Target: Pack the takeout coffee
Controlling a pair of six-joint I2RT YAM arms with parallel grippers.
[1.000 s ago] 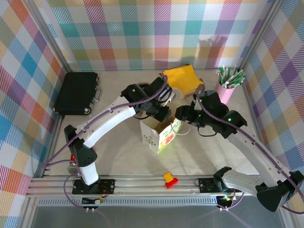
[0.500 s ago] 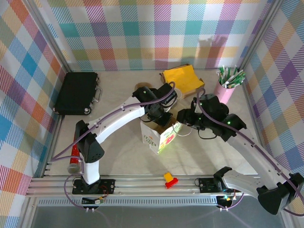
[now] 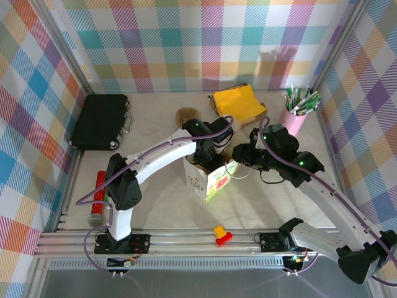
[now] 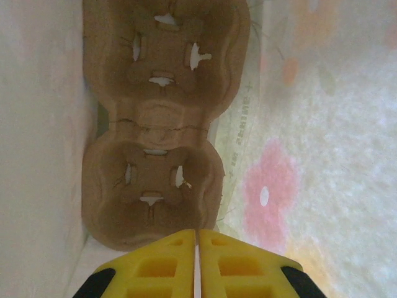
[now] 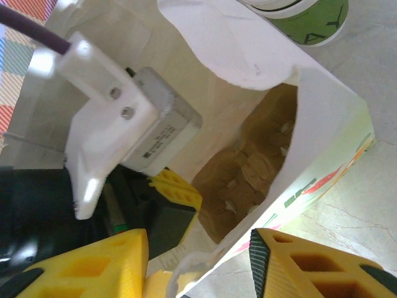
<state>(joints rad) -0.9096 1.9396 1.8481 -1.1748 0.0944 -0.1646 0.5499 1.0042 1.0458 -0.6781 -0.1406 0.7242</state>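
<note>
A white paper bag (image 3: 208,183) with flower print stands open at mid-table. On its floor lies a brown cardboard cup carrier (image 4: 155,124) with empty wells. My left gripper (image 4: 197,231) is down inside the bag (image 5: 322,112) just above the carrier (image 5: 248,167), shut with nothing between its fingers (image 5: 177,189). From the top it sits in the bag's mouth (image 3: 209,160). My right gripper (image 5: 197,239) stands open astride the bag's near rim (image 3: 237,156). A cream-and-green cup (image 5: 304,22) stands just outside the bag. Its top is cut off, so I cannot tell if it is the takeout coffee.
A black case (image 3: 99,121) lies at the back left and a yellow packet (image 3: 239,102) at the back middle. A pink cup of sticks (image 3: 296,112) stands back right. A round brown thing (image 3: 184,115) sits behind the left arm. A red tube (image 3: 97,198) and a small red-yellow piece (image 3: 222,234) lie near the front rail.
My left arm has reached down into the bag, and its jaws have closed. The round brown thing has come into view behind it. The right jaws narrowed slightly.
</note>
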